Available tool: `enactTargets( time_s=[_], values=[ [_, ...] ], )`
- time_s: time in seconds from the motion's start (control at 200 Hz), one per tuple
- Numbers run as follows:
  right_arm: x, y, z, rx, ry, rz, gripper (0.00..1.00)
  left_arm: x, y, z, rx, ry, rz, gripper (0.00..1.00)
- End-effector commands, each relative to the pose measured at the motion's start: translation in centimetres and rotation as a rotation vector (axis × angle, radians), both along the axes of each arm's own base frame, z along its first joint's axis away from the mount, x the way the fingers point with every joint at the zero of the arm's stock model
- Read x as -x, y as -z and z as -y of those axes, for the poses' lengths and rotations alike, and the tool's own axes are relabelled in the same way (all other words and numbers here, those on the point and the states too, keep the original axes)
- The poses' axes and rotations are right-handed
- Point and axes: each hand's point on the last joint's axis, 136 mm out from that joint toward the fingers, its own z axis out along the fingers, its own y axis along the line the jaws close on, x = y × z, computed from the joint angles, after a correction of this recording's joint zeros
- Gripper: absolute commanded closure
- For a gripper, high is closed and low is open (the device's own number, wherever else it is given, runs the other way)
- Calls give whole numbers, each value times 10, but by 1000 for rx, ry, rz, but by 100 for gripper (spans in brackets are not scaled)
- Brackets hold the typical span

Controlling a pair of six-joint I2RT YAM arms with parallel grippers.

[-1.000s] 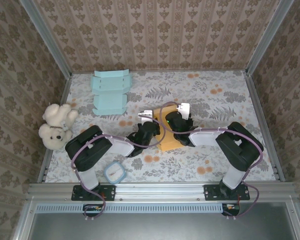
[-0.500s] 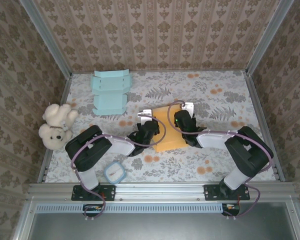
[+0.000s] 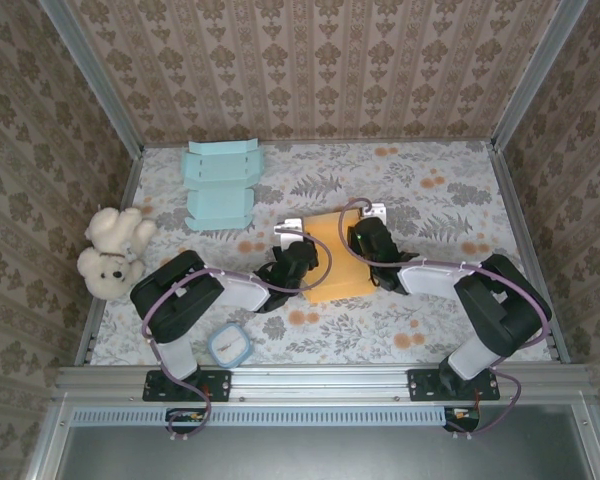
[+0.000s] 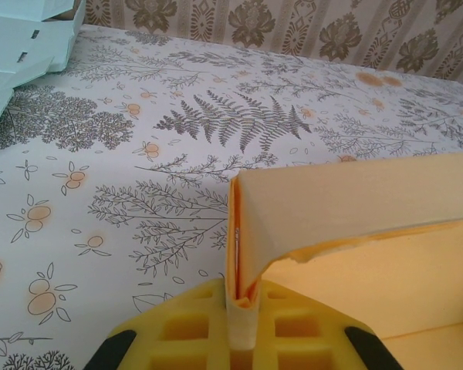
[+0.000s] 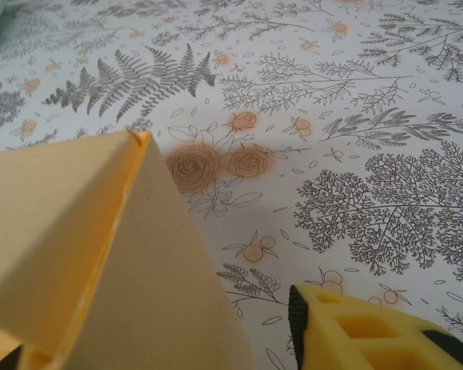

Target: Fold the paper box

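The matte orange paper box [image 3: 332, 268] lies in the middle of the floral table [image 3: 440, 200], one creased wall raised. The left gripper [image 4: 243, 312] pinches that folded edge tight between its ribbed yellow jaws. The right gripper [image 3: 368, 240] has slid rightward since a second ago, uncovering the box. Its wrist view shows the jaws apart, with one finger [image 5: 355, 327] clear of the flap.

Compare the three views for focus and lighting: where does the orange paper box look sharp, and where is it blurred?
Top external: even, soft light, faint shadows, the orange paper box sharp. Left wrist: the box's folded edge crisp against the print. Right wrist: the near box panel blurred, the floral tablecloth beyond it sharp.
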Motion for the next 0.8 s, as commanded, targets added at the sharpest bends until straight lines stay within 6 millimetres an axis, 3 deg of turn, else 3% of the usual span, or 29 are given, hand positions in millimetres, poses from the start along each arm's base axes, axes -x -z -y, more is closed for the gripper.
enactTargets(
  time_s=[0.0, 0.085, 0.125, 0.155, 0.235, 0.35, 0.555, 0.795],
  values=[
    [5, 16, 14, 88, 11, -38, 60, -5, -3, -12, 6, -57, 5, 100],
    [7, 20, 16, 120, 8, -51, 61, -5, -4, -12, 14, -57, 3, 100],
    [7, 22, 20, 149, 19, -56, 67, -6, -3, -12, 14, -57, 2, 100],
    [8, 22, 26, 184, 47, -56, 73, -6, -4, -13, 16, -58, 3, 100],
    [11, 12, 49, 317, 191, -26, 76, -6, -3, -14, 14, -68, -1, 100],
    [21, -11, 65, 471, 372, 50, 74, -7, -4, -16, 9, -83, -4, 100],
    [25, -27, 80, 534, 497, 102, 69, -7, -4, -19, -2, -97, 0, 100],
    [20, -21, 73, 484, 478, 90, 64, -7, -2, -18, -8, -93, -6, 100]
  ],
)
